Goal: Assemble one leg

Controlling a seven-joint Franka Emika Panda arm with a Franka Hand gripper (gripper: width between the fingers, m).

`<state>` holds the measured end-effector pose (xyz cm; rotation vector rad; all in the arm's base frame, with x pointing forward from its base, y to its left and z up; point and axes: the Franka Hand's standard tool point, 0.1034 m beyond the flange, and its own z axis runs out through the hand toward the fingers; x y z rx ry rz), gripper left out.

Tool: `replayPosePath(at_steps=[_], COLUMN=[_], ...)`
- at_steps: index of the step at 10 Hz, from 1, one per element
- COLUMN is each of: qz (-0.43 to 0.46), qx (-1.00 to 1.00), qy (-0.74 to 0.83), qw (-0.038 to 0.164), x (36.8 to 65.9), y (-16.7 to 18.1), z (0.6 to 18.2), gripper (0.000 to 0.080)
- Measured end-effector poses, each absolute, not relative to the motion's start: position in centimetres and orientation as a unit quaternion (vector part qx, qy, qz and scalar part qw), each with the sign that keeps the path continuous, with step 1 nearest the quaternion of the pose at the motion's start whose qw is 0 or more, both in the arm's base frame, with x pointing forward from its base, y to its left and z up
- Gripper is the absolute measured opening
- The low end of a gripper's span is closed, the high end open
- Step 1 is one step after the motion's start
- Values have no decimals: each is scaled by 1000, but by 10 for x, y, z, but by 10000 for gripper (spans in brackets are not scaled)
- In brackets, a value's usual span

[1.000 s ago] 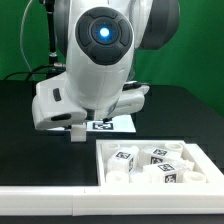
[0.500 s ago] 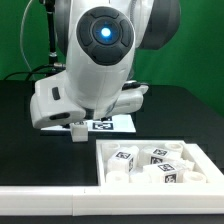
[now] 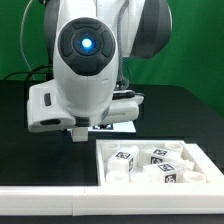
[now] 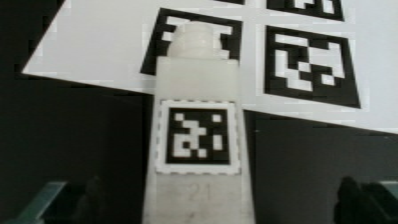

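Between my claw [image 4: 210, 196] fingers [image 4: 54, 197], in the wrist view, the leg [image 4: 196, 120] runs lengthwise away from the camera, a white oblong block with a black-and-white tag [image 4: 192, 135] on the face turned toward me. Both fingers show only as dark tips far out to either side, with black gaps between them and the leg, so the claw stands wide apart and grips nothing. The leg's far, narrower end overlaps the edge of the marker board [image 4: 107, 50], and the rest of it shows against the black tabletop [image 4: 71, 130]. From the exterior view my arm's housing hides the claw, but the leg [image 3: 78, 131] shows under it as a small white block, just beside the marker board [image 3: 112, 127] on the exterior view's left. It rests on the tabletop [image 3: 35, 160]. Nearer that camera, toward the exterior view's right, sits a walled white tray [image 3: 101, 165] holding several more tagged white parts [image 3: 126, 156].
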<state>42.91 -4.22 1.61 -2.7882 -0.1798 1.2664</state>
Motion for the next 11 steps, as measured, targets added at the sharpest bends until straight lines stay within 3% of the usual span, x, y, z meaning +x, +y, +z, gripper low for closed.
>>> replayPosePath(at_steps=[4,5,7,8,9,11], qz=[458,457,458,458,458,458], qx=[-886,-886,-886,-886,-885,-885], qy=[-68,-71,-73,-74,-74,-75], qw=[22,28,28,28,28,28], x=[422,422,422,422,422,422], y=[-34,-32,-31,-30,-30,-29], z=[5,6,5,5,5,5], gripper=[649,649,385,385,311,311])
